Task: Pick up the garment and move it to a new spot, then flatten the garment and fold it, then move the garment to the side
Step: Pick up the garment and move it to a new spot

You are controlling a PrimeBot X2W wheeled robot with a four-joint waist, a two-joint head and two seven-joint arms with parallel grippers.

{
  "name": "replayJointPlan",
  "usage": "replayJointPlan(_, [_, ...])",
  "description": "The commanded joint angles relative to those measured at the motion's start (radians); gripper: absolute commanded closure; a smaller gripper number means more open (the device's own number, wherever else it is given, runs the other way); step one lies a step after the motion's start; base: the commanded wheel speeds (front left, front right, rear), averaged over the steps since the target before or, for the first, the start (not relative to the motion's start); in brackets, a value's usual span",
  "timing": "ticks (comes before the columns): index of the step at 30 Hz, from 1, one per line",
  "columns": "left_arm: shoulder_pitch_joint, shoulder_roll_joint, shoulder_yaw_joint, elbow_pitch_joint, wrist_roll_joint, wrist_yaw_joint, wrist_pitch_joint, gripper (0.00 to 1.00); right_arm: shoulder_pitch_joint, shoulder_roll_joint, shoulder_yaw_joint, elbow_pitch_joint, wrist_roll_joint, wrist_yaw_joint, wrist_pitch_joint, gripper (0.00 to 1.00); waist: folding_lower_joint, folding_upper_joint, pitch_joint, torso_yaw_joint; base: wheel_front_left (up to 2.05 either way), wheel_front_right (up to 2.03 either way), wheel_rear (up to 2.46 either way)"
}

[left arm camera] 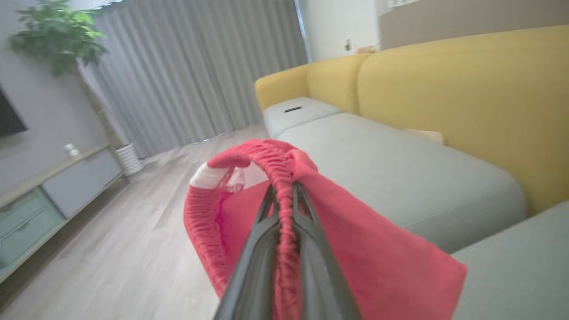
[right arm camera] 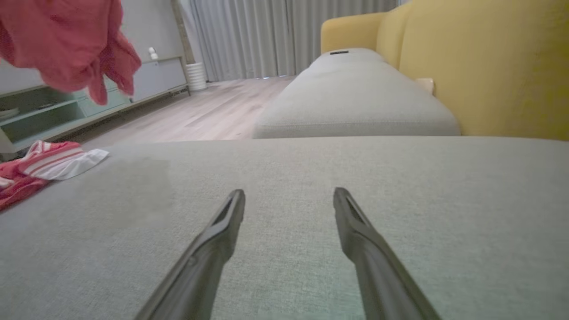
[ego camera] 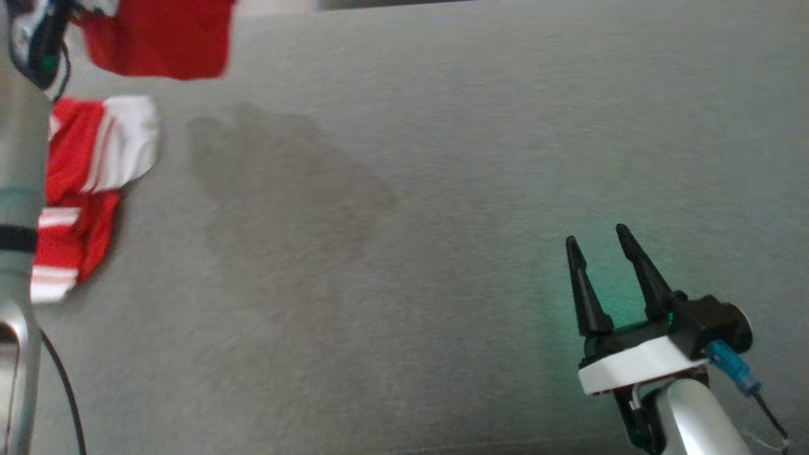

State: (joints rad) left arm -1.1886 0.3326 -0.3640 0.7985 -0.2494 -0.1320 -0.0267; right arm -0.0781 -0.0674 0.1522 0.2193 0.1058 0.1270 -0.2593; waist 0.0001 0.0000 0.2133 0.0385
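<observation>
My left gripper (left arm camera: 282,189) is shut on the gathered elastic edge of a red garment (left arm camera: 355,240), which drapes over its fingers and hangs in the air. In the head view the lifted garment (ego camera: 158,38) hangs at the top left, beside my pale left forearm (ego camera: 19,189). The right wrist view has it (right arm camera: 58,44) dangling at the upper left. My right gripper (ego camera: 597,235) rests low over the grey cushion at the lower right, open (right arm camera: 289,192) and with nothing between its fingers.
A red and white striped cloth (ego camera: 88,183) lies crumpled on the grey cushion (ego camera: 442,189) under the lifted garment; whether the two join is unclear. The yellow sofa back (left arm camera: 444,89) rises at the right. A wooden floor (left arm camera: 133,222) and low cabinet (left arm camera: 53,186) lie beyond.
</observation>
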Motion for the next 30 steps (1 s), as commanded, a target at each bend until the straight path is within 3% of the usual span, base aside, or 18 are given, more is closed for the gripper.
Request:
replayJointPlan(1, [-0.019,0.062,-0.005,-0.062,-0.023,0.002,0.012,1.00,-0.014,0.009,0.028,-0.041,0.008,0.004,-0.002,0.00,-0.0001,0.0000,-0.066,-0.121,0.00,0.00,0.00])
replayJointPlan(9, [0.078,0.027,-0.156,-0.217,-0.108,0.001,0.016,1.00,-0.020,0.016,0.057,-0.054,0.020,0.004,-0.002,0.00,-0.0001,0.0000,-0.079,-0.263,0.00,0.00,0.00])
replayJointPlan(15, [0.230,-0.024,-0.313,-0.318,-0.129,0.001,-0.039,1.00,-0.020,0.017,0.071,-0.064,0.051,0.004,-0.002,0.00,-0.0001,0.0000,-0.073,-0.318,0.00,0.00,0.00])
replayJointPlan(22, [0.470,-0.091,-0.536,-0.265,-0.011,0.008,-0.178,1.00,-0.007,0.017,0.070,-0.064,0.058,0.004,-0.002,0.00,-0.0001,0.0000,-0.053,-0.324,0.00,0.00,0.00])
replayJointPlan(28, [0.603,-0.163,-0.625,-0.156,0.020,0.022,-0.226,1.00,0.009,0.017,0.067,-0.045,0.047,0.004,-0.002,0.00,-0.0001,0.0000,-0.077,-0.300,0.00,0.00,0.00])
replayJointPlan(29, [0.622,-0.174,-0.626,-0.144,0.023,0.041,-0.230,0.82,0.014,0.017,0.067,-0.044,0.047,0.004,-0.002,0.00,-0.0001,0.0000,-0.087,-0.293,0.00,0.00,0.00])
replayJointPlan(30, [0.636,-0.181,-0.631,-0.140,0.039,0.066,-0.232,0.00,0.018,0.017,0.068,-0.042,0.044,0.004,-0.002,0.00,-0.0001,0.0000,-0.099,-0.285,0.00,0.00,0.00])
